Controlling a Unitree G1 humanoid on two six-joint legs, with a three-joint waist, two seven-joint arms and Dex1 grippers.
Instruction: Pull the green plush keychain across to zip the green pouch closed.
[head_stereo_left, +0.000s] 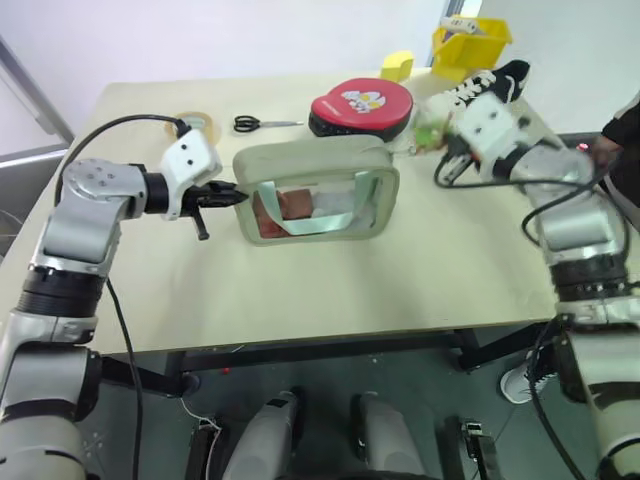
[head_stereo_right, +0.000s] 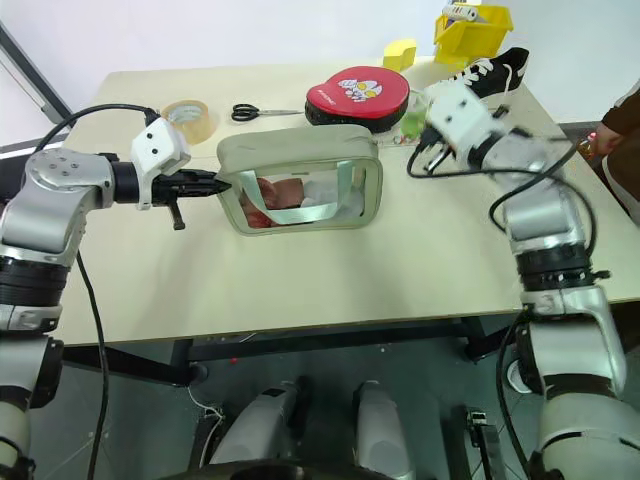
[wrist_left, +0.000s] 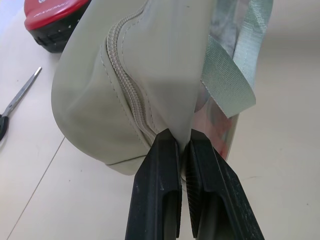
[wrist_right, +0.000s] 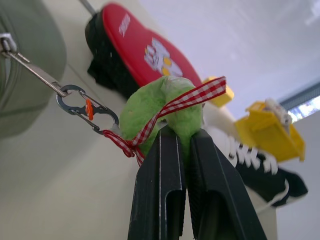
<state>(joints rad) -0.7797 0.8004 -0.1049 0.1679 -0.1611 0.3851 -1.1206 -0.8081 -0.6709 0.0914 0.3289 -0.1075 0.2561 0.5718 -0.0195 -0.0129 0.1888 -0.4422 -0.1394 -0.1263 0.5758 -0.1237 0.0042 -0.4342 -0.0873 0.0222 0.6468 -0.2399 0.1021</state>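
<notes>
green pouch (head_stereo_right: 300, 190) stands on its long edge mid-table (head_stereo_right: 330, 290), long axis running left-right across the robot, clear window facing the robot, zipper along the top. left gripper (wrist_left: 181, 142) has its fingers clamped together on the fabric at the pouch's left end, pointing right along the long axis. right gripper (wrist_right: 182, 131) sits just off the pouch's right end, fingers pinched on the green plush keychain (wrist_right: 162, 107). keychain has a red checked ribbon (wrist_right: 190, 100) around it and hangs off a small metal clip (wrist_right: 85, 107) linked to the zipper pull, the link stretched taut toward the pouch. red case (head_stereo_right: 360, 95) sits just behind, scissors (head_stereo_right: 262, 111) and tape roll (head_stereo_right: 190, 118) further left.
</notes>
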